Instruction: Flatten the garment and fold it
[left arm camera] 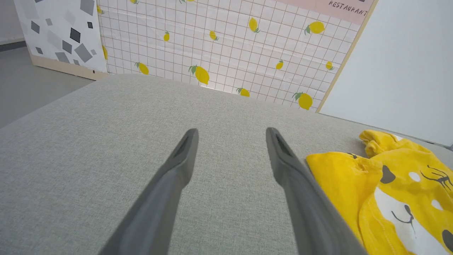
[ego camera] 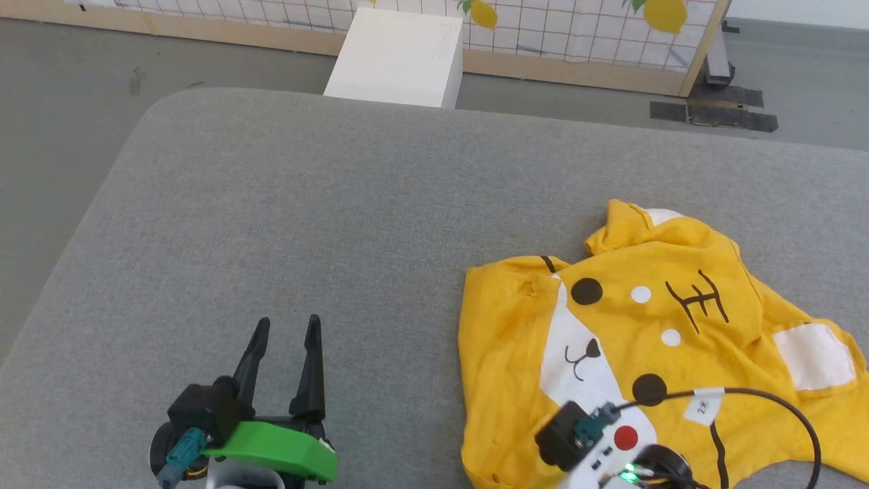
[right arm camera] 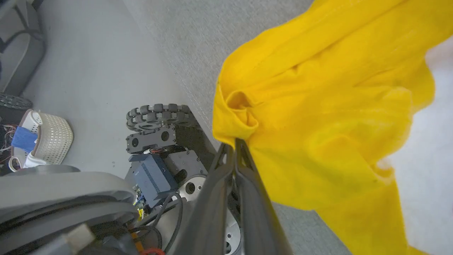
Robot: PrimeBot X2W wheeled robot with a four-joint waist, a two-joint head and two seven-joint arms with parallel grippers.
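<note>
Left tool (ego camera: 287, 329) low at near left, fingers spread wide, pointing far. Right tool (right arm camera: 232, 145) at near right, fingers pressed together, pinching garment (right arm camera: 318, 106) edge.

One garment (ego camera: 631, 261), two tools (ego camera: 288, 320) (right arm camera: 231, 144), one box (ego camera: 400, 58)

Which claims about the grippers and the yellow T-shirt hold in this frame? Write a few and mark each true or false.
1. The left gripper is open over the bare grey surface. True.
2. The right gripper is shut on an edge of the garment. True.
3. The garment lies neatly folded. False: it is rumpled and unfolded, with the printed face up.
4. The left gripper holds a sleeve. False: it holds nothing; the garment lies to its right.
</note>
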